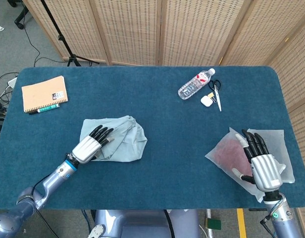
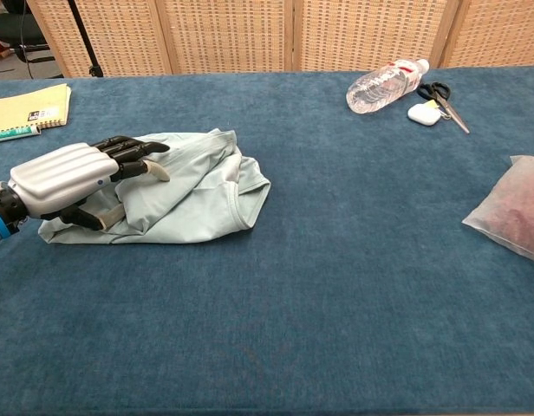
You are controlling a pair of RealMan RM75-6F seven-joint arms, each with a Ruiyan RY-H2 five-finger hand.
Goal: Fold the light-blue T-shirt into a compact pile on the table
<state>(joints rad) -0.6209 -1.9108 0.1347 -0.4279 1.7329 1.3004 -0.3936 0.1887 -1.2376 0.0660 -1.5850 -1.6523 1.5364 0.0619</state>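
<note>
Resting flat with fingers spread, holding nothing, the left hand (image 1: 90, 146) lies on the bunched light-blue T-shirt (image 1: 124, 140) at the surface's (image 1: 157, 114) left. Pressing evenly toward the right should compact it. The right hand (image 1: 262, 163) rests open, far right.

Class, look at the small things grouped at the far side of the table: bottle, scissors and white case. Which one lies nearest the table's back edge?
The bottle. Its cap end reaches closest to the back edge, while the scissors and the white case lie beside it, nearer the robot.

T-shirt (image 1: 124, 140) part-hidden (under left hand (image 1: 91, 145))
</note>
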